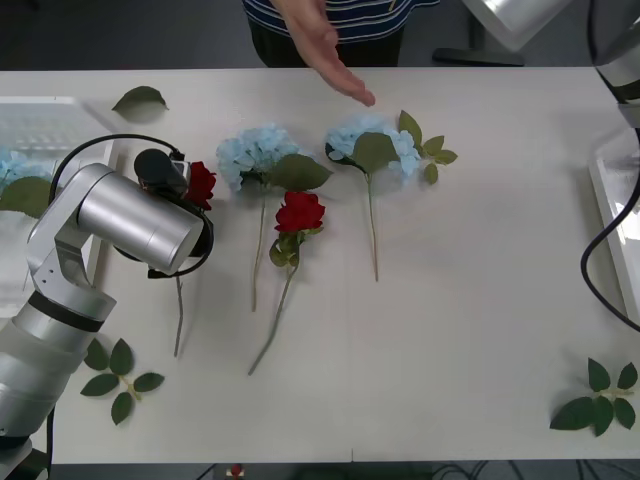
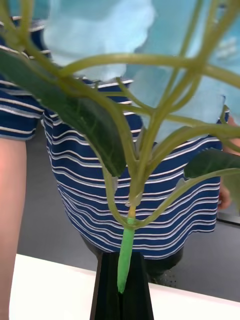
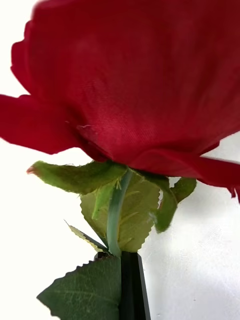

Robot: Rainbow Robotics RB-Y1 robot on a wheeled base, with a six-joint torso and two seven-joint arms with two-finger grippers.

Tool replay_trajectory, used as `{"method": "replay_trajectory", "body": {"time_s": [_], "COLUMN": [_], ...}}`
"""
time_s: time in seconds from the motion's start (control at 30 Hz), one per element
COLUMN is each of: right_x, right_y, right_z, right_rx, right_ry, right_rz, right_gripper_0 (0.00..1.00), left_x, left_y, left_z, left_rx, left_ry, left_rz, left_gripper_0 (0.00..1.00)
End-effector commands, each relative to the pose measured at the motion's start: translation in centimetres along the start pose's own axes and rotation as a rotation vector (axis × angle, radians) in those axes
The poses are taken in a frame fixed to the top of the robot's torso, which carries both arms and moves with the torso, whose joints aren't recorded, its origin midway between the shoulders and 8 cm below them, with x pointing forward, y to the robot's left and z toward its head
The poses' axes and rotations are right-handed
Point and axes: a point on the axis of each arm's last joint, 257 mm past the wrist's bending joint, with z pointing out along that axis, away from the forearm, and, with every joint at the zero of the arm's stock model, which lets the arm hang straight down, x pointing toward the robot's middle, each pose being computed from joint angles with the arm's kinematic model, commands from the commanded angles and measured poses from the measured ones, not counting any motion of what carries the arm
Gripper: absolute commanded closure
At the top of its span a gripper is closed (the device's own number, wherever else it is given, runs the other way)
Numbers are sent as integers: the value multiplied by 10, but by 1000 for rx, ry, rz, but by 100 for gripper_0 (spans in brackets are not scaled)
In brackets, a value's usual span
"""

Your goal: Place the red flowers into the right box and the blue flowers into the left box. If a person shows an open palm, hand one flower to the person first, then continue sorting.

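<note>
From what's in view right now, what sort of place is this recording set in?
Probably a lab or office test bench: a plain white table laid with artificial flowers, a translucent sorting tray at its edge, and loose black cabling beside the robot.

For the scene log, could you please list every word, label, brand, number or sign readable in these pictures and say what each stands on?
None: no text, label, number or sign can be read in any view.
The person's striped shirt bears stripes but no lettering.
The red rose in the left gripper, the blue flower in the right gripper, the table and the left box show no markings.
</note>
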Motion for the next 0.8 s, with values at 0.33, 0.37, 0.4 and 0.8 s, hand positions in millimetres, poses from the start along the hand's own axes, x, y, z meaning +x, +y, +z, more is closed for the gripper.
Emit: {"method": "replay_trajectory", "body": {"time_s": [0.33, 0.37, 0.4, 0.8], "right_x": [-26, -25, -25, -21], "right_y": [15, 16, 16, 16], "right_z": [18, 18, 18, 18], "right_rx": [5, 5, 3, 3], "right_ry": [-52, -50, -51, -41], "right_rz": [2, 0, 1, 8], "right_gripper_0": [100, 100, 100, 100], "left_x": [-8, -8, -8, -8], "left_y": [10, 10, 10, 10], "left_z": [-7, -7, -7, -7], "left_rx": [-11, -11, -11, -11], "left_ry": [-25, -25, -25, -25], "left_rz": [15, 15, 15, 15], "left_gripper_0": [100, 100, 100, 100]}}
